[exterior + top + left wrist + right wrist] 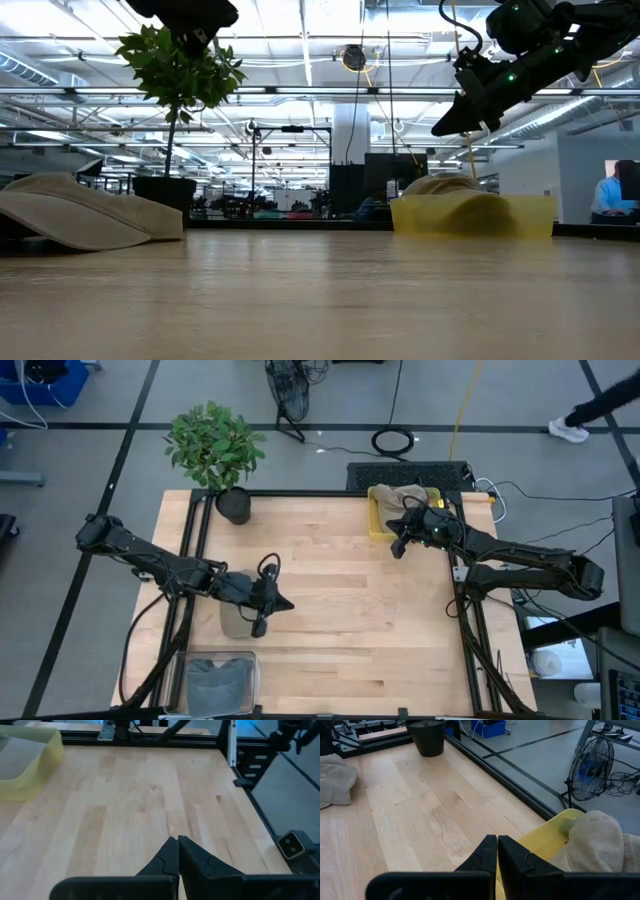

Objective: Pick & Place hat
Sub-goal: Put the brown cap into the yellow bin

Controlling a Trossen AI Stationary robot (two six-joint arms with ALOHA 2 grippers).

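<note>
High view: a wooden worktop (330, 610) carries two arms, two hats, a yellow bin and a potted plant (215, 455).
Risk, loose hat: the left claw (268, 603) hovers just past the right side of the flat hat (234, 622); a straight descent with fingers shut would likely press the wood rather than grip the hat.
Risk, cause: the fabric lies low and soft on the wood, so a shallow pinch could slip off once lifted.
Risk, bin: the yellow bin (381, 520) already holds a hat; a second one dropped near the rim may hang over the edge or fall out.
Risk, right arm: the right claw (399, 546) hangs at the bin's near wall and could block a delivery there.
Left claw: fingers together, holding nothing, clear of the wood.
Right claw: fingers together, empty, raised just off the bin rim, touching neither bin nor hat.
Task hat: on the worktop beneath the left wrist, well apart from the right claw.
Binned hat (600, 840): inside the yellow bin, just beyond the right claw.
Progress, judged: one hat placed, the other not yet picked.
</note>
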